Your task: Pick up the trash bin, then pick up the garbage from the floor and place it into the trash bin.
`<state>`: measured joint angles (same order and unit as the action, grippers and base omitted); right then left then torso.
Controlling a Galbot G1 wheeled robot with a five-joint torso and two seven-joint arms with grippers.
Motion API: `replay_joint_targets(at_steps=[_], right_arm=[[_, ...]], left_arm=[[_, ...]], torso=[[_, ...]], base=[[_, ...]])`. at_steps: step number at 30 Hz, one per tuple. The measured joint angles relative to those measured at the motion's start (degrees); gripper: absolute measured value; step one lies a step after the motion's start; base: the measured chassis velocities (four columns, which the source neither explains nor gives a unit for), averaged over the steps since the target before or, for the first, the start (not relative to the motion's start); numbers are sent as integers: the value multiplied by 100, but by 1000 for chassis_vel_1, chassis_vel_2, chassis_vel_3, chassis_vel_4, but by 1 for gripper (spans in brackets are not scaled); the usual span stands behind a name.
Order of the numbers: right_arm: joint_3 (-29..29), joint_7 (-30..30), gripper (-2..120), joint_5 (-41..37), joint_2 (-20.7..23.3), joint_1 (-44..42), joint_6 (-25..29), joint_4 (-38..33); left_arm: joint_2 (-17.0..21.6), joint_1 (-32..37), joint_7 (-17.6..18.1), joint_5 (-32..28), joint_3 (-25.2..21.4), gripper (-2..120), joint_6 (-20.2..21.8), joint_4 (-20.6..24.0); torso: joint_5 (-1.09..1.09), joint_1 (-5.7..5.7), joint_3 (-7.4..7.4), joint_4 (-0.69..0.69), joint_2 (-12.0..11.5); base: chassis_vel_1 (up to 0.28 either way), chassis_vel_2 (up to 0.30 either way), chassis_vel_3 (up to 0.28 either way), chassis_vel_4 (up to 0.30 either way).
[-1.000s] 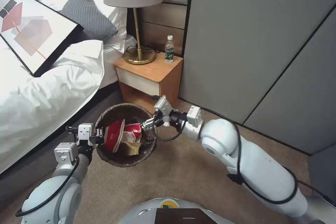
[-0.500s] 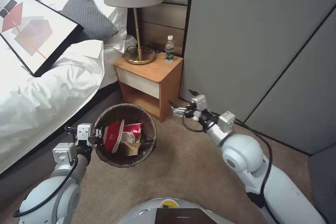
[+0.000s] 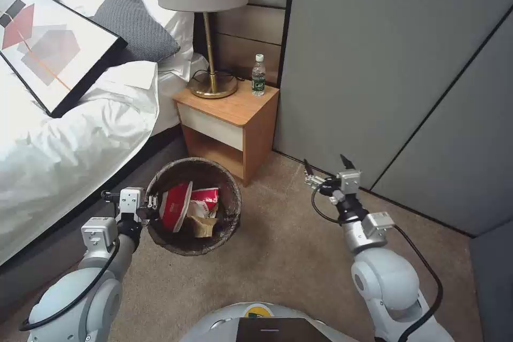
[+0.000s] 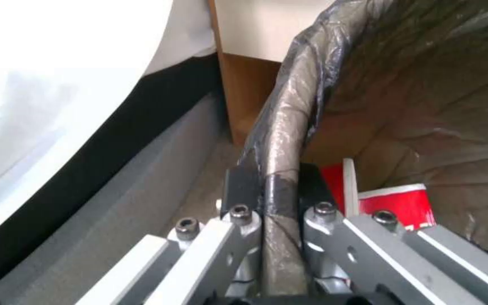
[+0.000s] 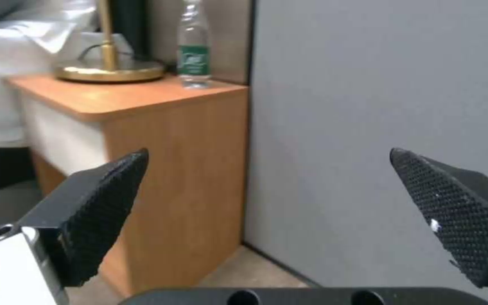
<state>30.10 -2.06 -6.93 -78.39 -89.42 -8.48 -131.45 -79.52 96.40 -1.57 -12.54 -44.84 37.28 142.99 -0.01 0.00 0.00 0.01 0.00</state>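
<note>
The trash bin (image 3: pixel 234 208), a round basket lined with a dark bag, is held up off the carpet beside the bed. Inside it lies garbage: red-and-white packets (image 3: pixel 176 206) and a crumpled brown paper bag (image 3: pixel 203 227). My left gripper (image 3: pixel 151 207) is shut on the bin's near-left rim; the left wrist view shows its fingers (image 4: pixel 243 190) clamping the bag-covered rim (image 4: pixel 289 127). My right gripper (image 3: pixel 325 168) hangs open and empty over the carpet right of the bin, close to the grey wall panel. The right wrist view shows its fingertips (image 5: pixel 103 203) spread wide.
A wooden nightstand (image 3: pixel 230 112) stands just behind the bin, with a brass lamp (image 3: pixel 212 83) and a green-labelled bottle (image 3: pixel 258 75) on it. The bed (image 3: pixel 64 139) with a framed picture is at left. Grey wall panels (image 3: pixel 385 75) close the right side. Bare carpet (image 3: pixel 283 256) lies between the arms.
My right arm has drawn back from over the bin and swung right toward the wall, gripper open and empty. The left gripper and the bin have stayed put.
</note>
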Motion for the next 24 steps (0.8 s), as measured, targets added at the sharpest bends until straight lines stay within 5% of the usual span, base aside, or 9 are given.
replay_joint_targets(at_steps=[11,24], right_arm=[[702,318,100,463,-744,-875,834,-61],[1001,474,100,458,-854,-1209,1146,-139]], left_arm=[[69,-12,-62,-23,7,3,-11,-33],[93,-25,-89,-35,0,3,13,8]], torso=[[0,0,0,-1,0],[1,0,0,0,0]], base=[[0,0,0,0],[0,0,0,0]])
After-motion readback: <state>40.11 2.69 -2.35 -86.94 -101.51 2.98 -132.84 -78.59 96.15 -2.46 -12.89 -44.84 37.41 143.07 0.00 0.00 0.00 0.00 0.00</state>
